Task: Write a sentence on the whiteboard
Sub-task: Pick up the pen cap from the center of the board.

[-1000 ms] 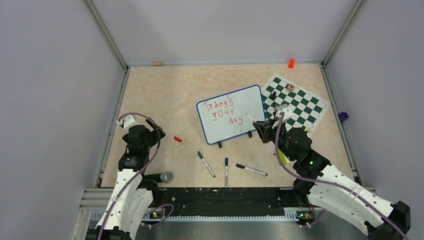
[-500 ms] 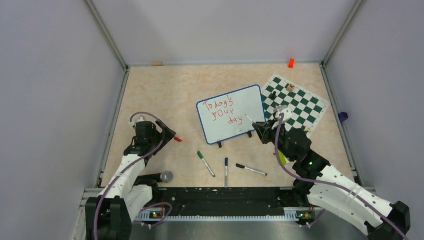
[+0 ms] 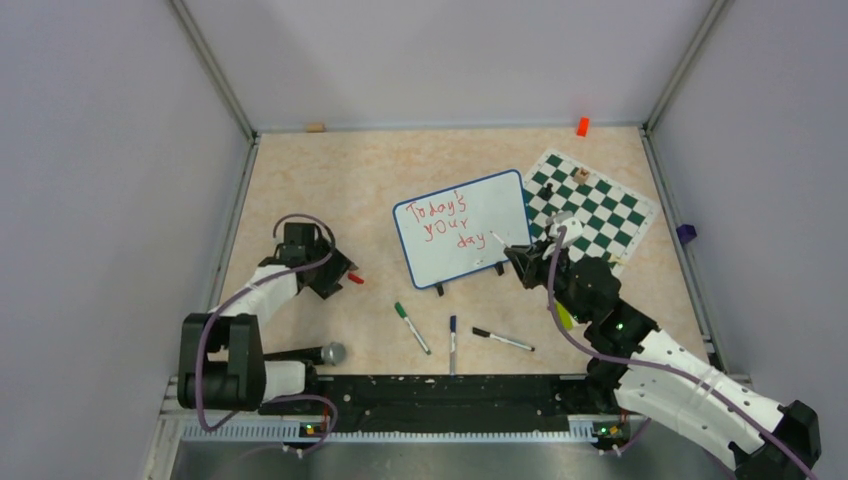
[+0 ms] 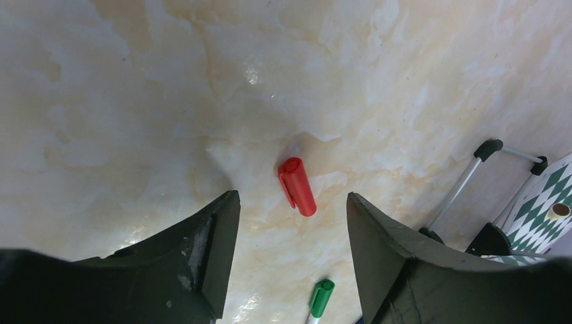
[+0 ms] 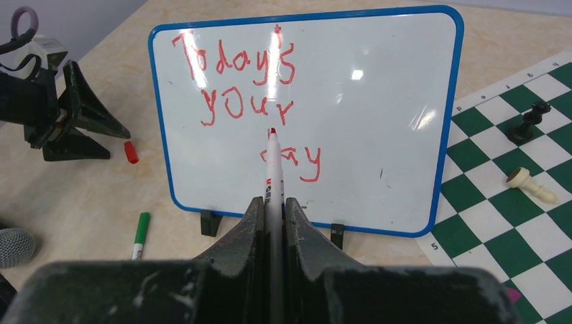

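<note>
The whiteboard (image 3: pixel 462 228) with a thin blue frame stands on two black feet mid-table; it fills the right wrist view (image 5: pixel 378 88). Its red sentence (image 3: pixel 447 220) reads "Today's your day" in three slanting lines (image 5: pixel 249 108). My right gripper (image 3: pixel 518 256) is shut on a red-tipped white marker (image 5: pixel 273 169), whose tip sits just before the word "day". My left gripper (image 3: pixel 340 274) is open, low over the table, with a red marker cap (image 4: pixel 297 185) lying just beyond its fingertips; the cap also shows in the top view (image 3: pixel 356 279).
A green-and-white chess mat (image 3: pixel 590 205) with several pieces lies right of the board. A green-capped marker (image 3: pixel 411 327) and two dark-capped markers (image 3: pixel 452 343) (image 3: pixel 502 339) lie in front. A microphone (image 3: pixel 325 353) lies near the left base. An orange block (image 3: pixel 582 126) is at the back.
My left arm has swung right and lowered, bringing its open gripper up to the red cap. My right gripper with the marker has barely moved.
</note>
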Controlling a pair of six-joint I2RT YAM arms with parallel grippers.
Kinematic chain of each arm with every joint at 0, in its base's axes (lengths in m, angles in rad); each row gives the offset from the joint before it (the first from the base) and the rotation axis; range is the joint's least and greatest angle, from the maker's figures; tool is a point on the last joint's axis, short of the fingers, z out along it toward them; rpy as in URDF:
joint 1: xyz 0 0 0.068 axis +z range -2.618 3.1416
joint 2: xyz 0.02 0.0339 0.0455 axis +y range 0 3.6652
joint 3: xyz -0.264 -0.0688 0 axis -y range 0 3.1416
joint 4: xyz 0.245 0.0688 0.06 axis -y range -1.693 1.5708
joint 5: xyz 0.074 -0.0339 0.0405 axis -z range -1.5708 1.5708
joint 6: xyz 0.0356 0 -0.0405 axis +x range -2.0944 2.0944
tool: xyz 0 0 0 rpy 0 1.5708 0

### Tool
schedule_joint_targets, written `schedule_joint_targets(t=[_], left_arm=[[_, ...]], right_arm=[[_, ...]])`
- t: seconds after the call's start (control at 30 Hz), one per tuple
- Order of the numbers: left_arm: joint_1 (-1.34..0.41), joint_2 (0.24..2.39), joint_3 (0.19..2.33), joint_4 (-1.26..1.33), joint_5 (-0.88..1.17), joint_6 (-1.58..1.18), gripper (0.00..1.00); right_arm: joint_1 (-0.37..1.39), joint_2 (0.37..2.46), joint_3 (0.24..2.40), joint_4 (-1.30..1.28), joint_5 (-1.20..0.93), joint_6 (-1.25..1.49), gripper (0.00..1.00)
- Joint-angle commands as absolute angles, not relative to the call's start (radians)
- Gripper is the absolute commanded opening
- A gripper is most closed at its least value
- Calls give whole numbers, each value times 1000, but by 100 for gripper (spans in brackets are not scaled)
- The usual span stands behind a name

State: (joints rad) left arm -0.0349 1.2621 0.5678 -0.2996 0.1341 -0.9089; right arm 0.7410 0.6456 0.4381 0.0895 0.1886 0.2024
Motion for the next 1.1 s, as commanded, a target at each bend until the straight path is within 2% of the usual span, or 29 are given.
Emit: schedule_joint_targets(t=[0.0, 0.4, 0.53, 0.6, 0.93, 0.97, 1.0, 1.03, 1.07], left_arm=[[-41, 1334, 664, -374, 150, -936, 63], [-49, 1502, 754, -423, 156, -884, 53], [-55, 1511, 752, -417, 152, -864, 37], [-56, 1505, 744, -412, 137, -849, 35], [-57, 1586, 871, -560, 49, -686, 34], [-57, 1600, 886, -569, 57, -661, 26], [-55, 1616, 903, -572, 70, -629, 31], [-57, 1633, 924, -589, 74, -605, 88], [-60, 1651, 942, -606, 69, -597, 97]], right_arm=[[729, 642, 437, 138, 181, 213, 0], [727, 620, 429, 134, 181, 218, 0], [727, 619, 427, 132, 180, 221, 0], [727, 615, 427, 130, 180, 221, 0], [725, 596, 421, 126, 177, 224, 0], [726, 594, 422, 126, 175, 225, 0], [726, 592, 421, 126, 175, 225, 0], [725, 591, 422, 126, 175, 225, 0], [726, 590, 421, 125, 176, 226, 0]])
